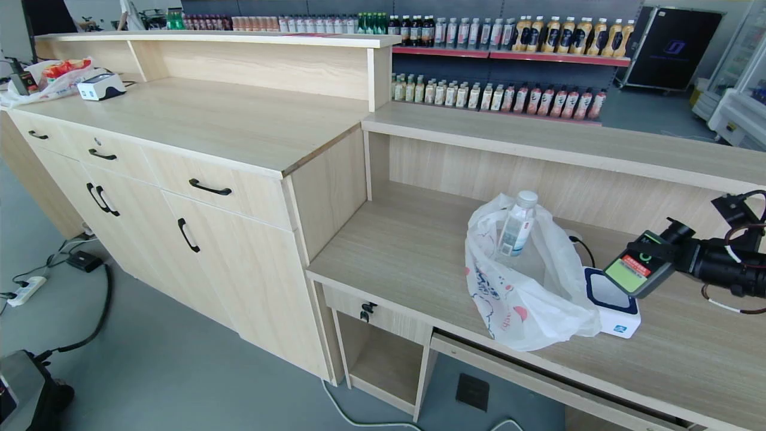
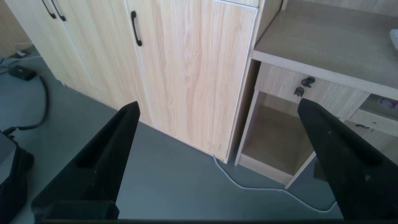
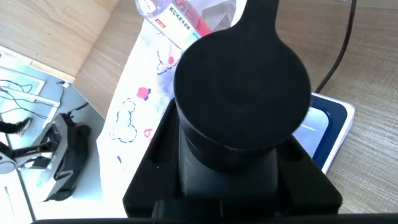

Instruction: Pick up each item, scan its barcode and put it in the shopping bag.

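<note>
This is a shop, seen at its checkout. Rows of bottled drinks [image 1: 538, 36] fill red-edged shelves [image 1: 508, 55] behind a pale wooden desk [image 1: 407, 251]. Glass-fronted coolers [image 1: 739, 102] stand far right, and a white barcode scanner [image 1: 616, 314] sits beside a plastic shopping bag [image 1: 526, 305].

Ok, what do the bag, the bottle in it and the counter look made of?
Bag: thin white plastic film, slightly glossy; it is crinkled and partly see-through. Bottle: probably clear plastic, with a see-through body and white cap. Counter: pale wood-grain board, matte, likely laminate rather than solid wood; the grain looks uniform.
</note>
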{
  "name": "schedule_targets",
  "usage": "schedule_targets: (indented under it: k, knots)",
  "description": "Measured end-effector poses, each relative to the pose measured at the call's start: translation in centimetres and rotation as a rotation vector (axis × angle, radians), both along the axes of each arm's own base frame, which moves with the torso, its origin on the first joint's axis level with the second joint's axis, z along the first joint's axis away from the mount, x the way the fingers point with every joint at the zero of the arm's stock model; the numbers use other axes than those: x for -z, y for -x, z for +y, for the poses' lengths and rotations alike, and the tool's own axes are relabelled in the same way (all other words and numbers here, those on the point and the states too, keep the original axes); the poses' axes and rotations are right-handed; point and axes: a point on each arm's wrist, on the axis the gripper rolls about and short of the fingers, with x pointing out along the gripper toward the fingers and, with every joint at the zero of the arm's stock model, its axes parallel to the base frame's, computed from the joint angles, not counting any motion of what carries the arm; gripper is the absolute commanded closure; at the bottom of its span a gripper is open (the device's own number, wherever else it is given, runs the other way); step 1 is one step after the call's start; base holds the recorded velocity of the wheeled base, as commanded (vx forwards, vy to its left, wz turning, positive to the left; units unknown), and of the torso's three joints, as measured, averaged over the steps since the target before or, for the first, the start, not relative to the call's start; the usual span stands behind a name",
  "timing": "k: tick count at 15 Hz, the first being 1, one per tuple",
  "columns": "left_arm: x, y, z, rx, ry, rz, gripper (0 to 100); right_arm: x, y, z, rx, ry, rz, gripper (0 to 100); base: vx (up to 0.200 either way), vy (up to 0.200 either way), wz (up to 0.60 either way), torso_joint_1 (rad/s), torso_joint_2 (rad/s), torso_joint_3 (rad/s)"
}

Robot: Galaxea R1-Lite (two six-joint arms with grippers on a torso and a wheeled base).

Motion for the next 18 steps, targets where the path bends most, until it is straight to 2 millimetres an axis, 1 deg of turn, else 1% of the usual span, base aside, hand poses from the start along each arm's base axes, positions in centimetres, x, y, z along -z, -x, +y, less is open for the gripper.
schedule_targets:
  k: [10, 15, 18]
  knots:
    - [0.0, 0.0, 0.0, 0.0, 0.0, 0.0, 0, 2.4, -1.4, -0.6, -0.052, -0.007, 0.024, 100, 0.0, 0.0, 0.0, 0.0, 0.0, 0.0]
    - [0.0, 0.0, 0.0, 0.0, 0.0, 0.0, 0, 2.6, -2.7, -1.1, -0.053, 0.008, -0.01, 100, 0.0, 0.0, 0.0, 0.0, 0.0, 0.0]
    - [0.0, 0.0, 0.0, 0.0, 0.0, 0.0, 0, 2.8, -3.7, -0.7, -0.074, 0.013, -0.021, 100, 0.0, 0.0, 0.0, 0.0, 0.0, 0.0]
